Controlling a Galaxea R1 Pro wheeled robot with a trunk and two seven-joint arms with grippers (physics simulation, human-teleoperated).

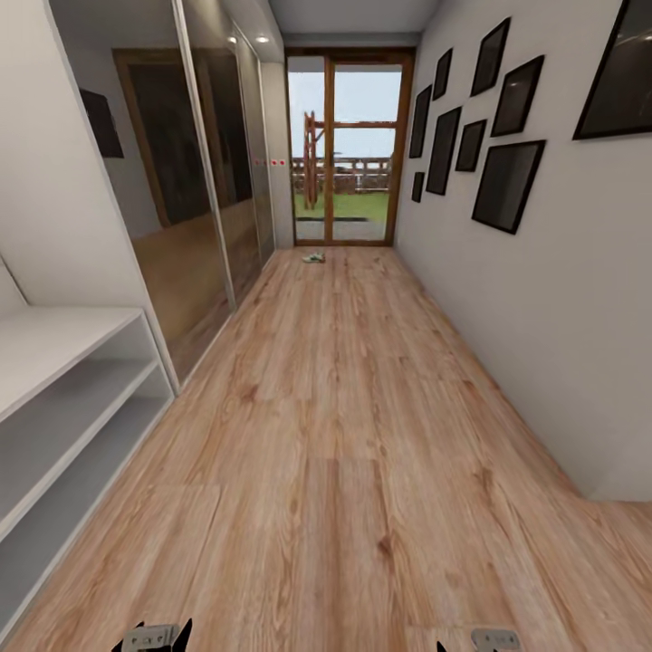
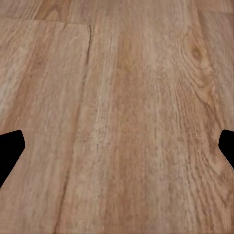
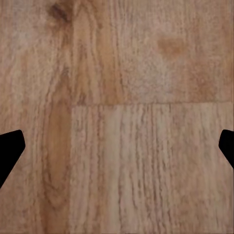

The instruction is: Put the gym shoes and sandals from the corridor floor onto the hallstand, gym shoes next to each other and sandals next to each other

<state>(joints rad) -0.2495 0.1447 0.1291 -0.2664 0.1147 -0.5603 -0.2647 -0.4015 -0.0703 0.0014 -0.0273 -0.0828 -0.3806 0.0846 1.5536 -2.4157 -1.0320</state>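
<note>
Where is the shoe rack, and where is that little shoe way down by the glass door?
shoe rack (image 1: 63,328): head view, on its white top board.
gym shoe (image 1: 313,258): head view, on the small pale shape lying on the floor before the glass door; too small to tell more.

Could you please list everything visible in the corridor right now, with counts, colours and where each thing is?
Gym shoe: one small pale shape with a greenish tint, on the floor at the far end before the glass door; too small to tell more.
Hallstand: one, pale grey-white, at the left, its open shelves bare where they show.
Corridor floor: light brown wood planks, running the whole length.
Mirrored wardrobe doors: along the left wall past the hallstand.
Glass door: one, brown wooden frame, at the far end.
Picture frames: about nine, black, on the right wall.
Left claw: black fingers spread, open over bare floor.
Right claw: black fingers spread, open over bare floor.
</note>
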